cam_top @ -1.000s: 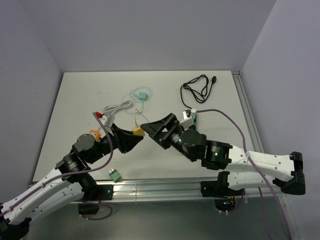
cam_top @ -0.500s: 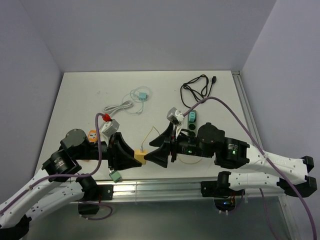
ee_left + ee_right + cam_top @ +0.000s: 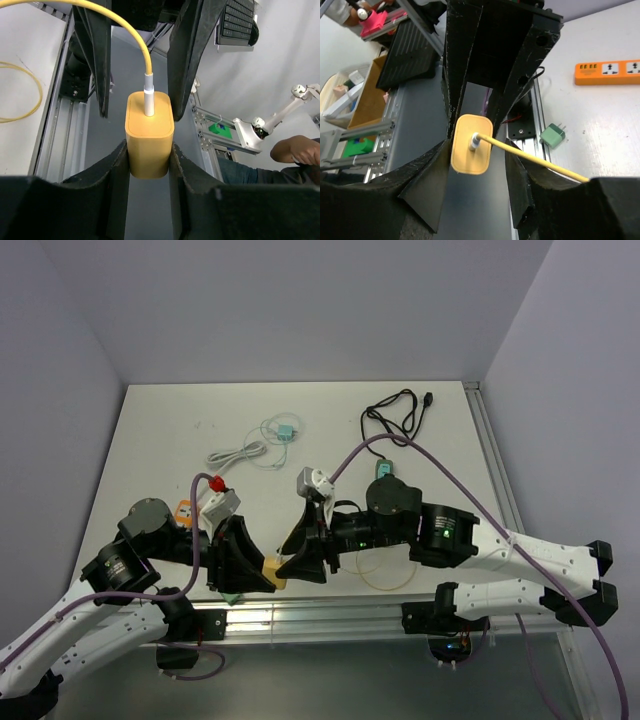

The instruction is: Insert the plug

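The yellow charger block point(image 3: 149, 131) is clamped by its lower half in the left pincer point(image 3: 149, 152), in the air near the front edge of the surface point(image 3: 170, 430). Its long axis runs along that pincer's fingers. The port face points at the right pincer point(image 3: 476, 165), with the yellow cable point(image 3: 530, 155) plugged in. The right pincer straddles the block about half open; contact cannot be determined. Markings on the orange power strip point(image 3: 607, 70) are too small to read.

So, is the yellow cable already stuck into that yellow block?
Yes, the white tip of the cable sits in the face of the block, which the left pincer grips.
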{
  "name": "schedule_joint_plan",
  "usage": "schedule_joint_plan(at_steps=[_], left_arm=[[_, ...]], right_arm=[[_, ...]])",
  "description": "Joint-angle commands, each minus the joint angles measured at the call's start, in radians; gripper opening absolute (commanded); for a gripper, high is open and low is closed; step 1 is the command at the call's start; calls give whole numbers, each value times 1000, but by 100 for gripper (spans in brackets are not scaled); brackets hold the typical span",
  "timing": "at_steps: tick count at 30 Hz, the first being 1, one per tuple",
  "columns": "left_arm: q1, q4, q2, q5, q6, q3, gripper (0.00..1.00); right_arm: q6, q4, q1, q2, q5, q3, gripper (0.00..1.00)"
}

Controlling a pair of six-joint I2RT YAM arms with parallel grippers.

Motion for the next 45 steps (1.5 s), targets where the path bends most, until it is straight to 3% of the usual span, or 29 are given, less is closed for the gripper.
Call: schedule_joint_plan(at_steps=[1, 5, 8, 9, 11, 12, 15, 17, 18, 19, 21, 22, 24, 29, 30, 33, 34, 35, 37, 38, 39, 40, 41, 43, 44, 45], left_arm=[[2, 43, -2, 34, 0, 19, 0], [1, 28, 0, 30, 10, 29, 0], [1, 3, 3, 25, 23, 38, 1], [1, -1, 3, 16, 31, 43, 0], [2, -47, -2, -14, 48, 57, 17], [2, -70, -6, -47, 62, 74, 37], [1, -151, -32, -232, 88, 107, 65], [2, -219, -51, -336, 100, 126, 75], [2, -240, -59, -385, 103, 144, 98], [2, -263, -66, -503, 105, 152, 99], [1, -334, -89, -649, 92, 175, 100], [1, -357, -101, -773, 86, 183, 99], [1, -403, -114, -873, 74, 186, 100], [1, -396, -155, -944, 72, 158, 100], [1, -388, -160, -943, 72, 148, 100], [2, -354, -161, -940, 79, 134, 100], [1, -347, -152, -938, 79, 134, 100], [1, -342, -146, -935, 80, 137, 100], [1, -337, -134, -920, 83, 138, 99], [1, -333, -123, -917, 88, 141, 100], [1, -333, -117, -917, 88, 143, 100], [1, -334, -109, -920, 88, 144, 99], [2, -337, -106, -918, 89, 149, 100], [1, -340, -103, -920, 91, 154, 99], [2, -340, -103, -923, 91, 155, 99], [1, -336, -105, -924, 89, 155, 100]], right_arm=[[-21, -9, 4, 35, -75, 61, 54], [-21, -13, 3, 89, -117, 73, 52], [-28, -16, 4, 118, -132, 84, 26], [-25, -16, 3, 120, -120, 88, 0], [-21, -20, 3, 110, -68, 88, 0], [-14, -20, 3, 97, 14, 78, 0], [18, 5, -20, 12, 172, 13, 0], [50, -29, -54, -44, 327, -4, 0], [61, -76, -63, -61, 405, -7, 0], [73, -104, -71, -90, 575, -10, 0], [119, -194, -80, -115, 737, -17, 0], [143, -232, -82, -135, 918, -19, 0], [246, -391, -83, -153, 1093, -7, 0], [572, -784, -89, -238, 1496, 126, 0], [641, -940, -91, -250, 1549, 156, 0], [772, -1117, -89, -276, 1705, 287, 0], [756, -1101, -91, -293, 1734, 309, 0], [607, -1049, -89, -304, 1760, 329, 0], [398, -768, -91, -347, 1831, 331, 0], [93, -616, -91, -367, 1836, 306, 0], [-101, -224, -91, -385, 1836, 277, 0], [-273, -53, -91, -414, 1827, 256, 0], [-429, 35, -89, -411, 1807, 292, 0], [-439, -13, -91, -364, 1756, 411, 0], [-543, 3, -91, -345, 1755, 496, 0], [-633, 146, -89, -333, 1745, 505, 0]])
